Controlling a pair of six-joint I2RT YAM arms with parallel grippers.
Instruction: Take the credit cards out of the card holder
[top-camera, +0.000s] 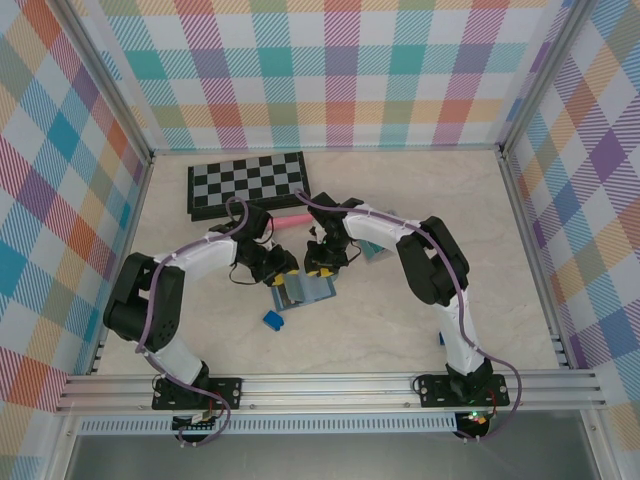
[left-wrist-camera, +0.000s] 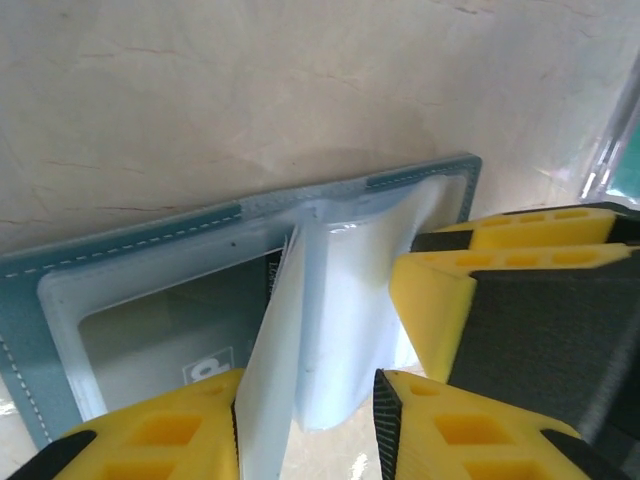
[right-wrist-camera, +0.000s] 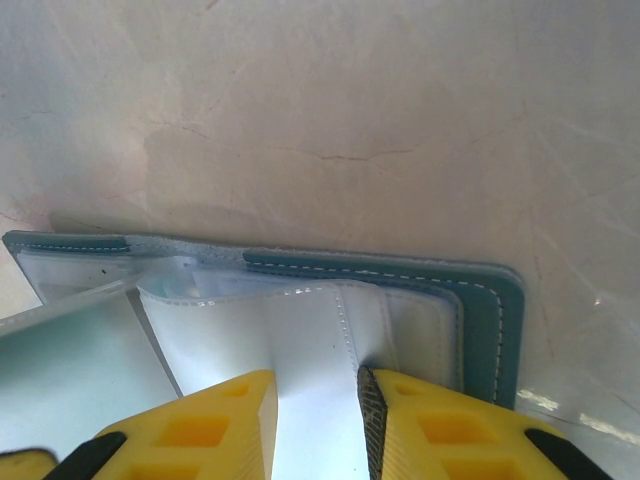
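The slate-blue card holder (top-camera: 308, 292) lies open on the table between both grippers. In the left wrist view the card holder (left-wrist-camera: 120, 255) shows clear sleeve pockets, and a dark card (left-wrist-camera: 170, 335) with a white logo sits inside one. A clear sleeve leaf (left-wrist-camera: 320, 300) stands up between the jaws of my left gripper (left-wrist-camera: 305, 430); it leans on the left finger and a gap separates it from the right pad. My right gripper (right-wrist-camera: 315, 425) is part open over another clear sleeve flap (right-wrist-camera: 310, 340) of the card holder (right-wrist-camera: 480, 290). From above, the left gripper (top-camera: 284, 268) and right gripper (top-camera: 320, 266) nearly touch.
A folded chessboard (top-camera: 248, 183) lies at the back of the table. A small bright blue block (top-camera: 272, 320) sits just in front of the card holder. A pink object (top-camera: 295, 220) lies behind the grippers. Checked walls and metal rails enclose the table.
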